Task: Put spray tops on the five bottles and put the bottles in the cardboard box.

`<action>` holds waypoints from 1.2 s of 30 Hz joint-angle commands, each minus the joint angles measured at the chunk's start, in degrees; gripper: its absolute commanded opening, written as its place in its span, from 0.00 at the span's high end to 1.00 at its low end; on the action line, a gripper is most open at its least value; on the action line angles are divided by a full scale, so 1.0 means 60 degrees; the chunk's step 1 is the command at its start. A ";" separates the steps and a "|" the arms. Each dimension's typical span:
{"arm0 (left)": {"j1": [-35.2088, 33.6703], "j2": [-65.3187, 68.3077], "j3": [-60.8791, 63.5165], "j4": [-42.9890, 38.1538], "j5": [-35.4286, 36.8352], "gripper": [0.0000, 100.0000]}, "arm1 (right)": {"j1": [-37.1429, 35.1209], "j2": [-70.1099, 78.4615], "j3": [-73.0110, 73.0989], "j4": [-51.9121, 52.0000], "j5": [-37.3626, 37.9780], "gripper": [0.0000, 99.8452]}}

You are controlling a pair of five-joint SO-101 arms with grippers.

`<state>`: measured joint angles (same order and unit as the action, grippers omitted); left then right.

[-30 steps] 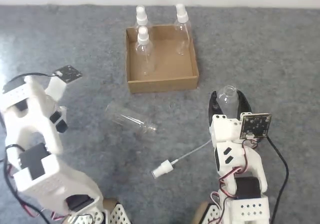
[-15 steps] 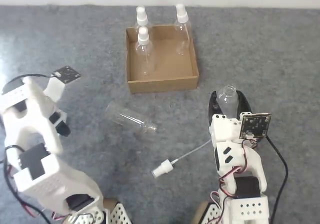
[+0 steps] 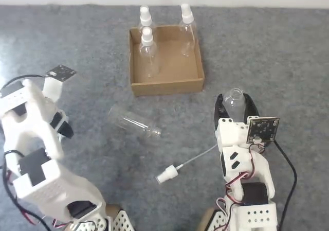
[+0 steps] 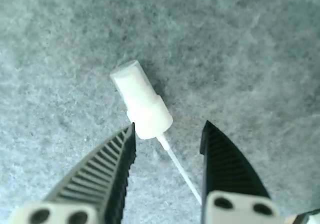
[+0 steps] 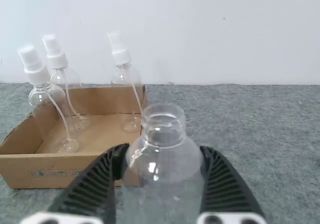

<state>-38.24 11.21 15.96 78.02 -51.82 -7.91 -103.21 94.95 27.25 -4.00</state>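
Two black fingers [image 5: 220, 184] of the right gripper [image 5: 162, 156] are pinching a clear plastic bottle with an open neck [image 5: 162, 144]. The bottle stands straight up. Past it, quite near, sits the brown cardboard box [image 5: 30, 159]. Inside it stand three clear bottles that wear white spray tops [image 5: 50, 99]. The left gripper [image 4: 169, 129] is about half open, low over the grey carpet [image 4: 250, 44]. A white spray top with a thin tube [image 4: 142, 107] lies between its fingers, and one finger tip is right beside it. In the high view, another clear bottle [image 3: 134, 122] lies on its side in front of the box. A second white spray top [image 3: 167, 175] lies near that bottle but not touching it.
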 commanded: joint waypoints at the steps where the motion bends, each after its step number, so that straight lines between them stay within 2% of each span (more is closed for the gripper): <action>1: 0.0000 -0.0147 -0.0110 0.0059 0.0630 0.80 | 0.0066 -0.0125 -0.0015 -0.0242 0.0190 0.98; 10: 0.0000 -0.0132 -0.0051 -0.0454 0.1788 0.80 | 0.0081 -0.0125 -0.0015 -0.0242 0.0190 0.98; 17: 0.0015 -0.0059 -0.0051 -0.0440 0.1846 0.80 | 0.0081 -0.0125 -0.0015 -0.0242 0.0190 0.98; 22: 0.0396 0.0850 -0.0212 -0.0469 0.1875 0.81 | 0.0081 -0.0125 -0.0015 -0.0242 0.0190 0.98; 26: 0.0366 0.1495 -0.0945 -0.0440 0.2227 0.85 | 0.0081 -0.0125 -0.0015 -0.0242 0.0190 0.98; 36: 0.0410 0.2286 -0.1179 -0.0396 0.2212 0.86 | 0.0081 -0.0125 -0.0015 -0.0242 0.0190 0.98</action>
<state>-36.04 24.13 11.12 76.09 -39.43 -7.91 -103.21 94.95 27.25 -4.00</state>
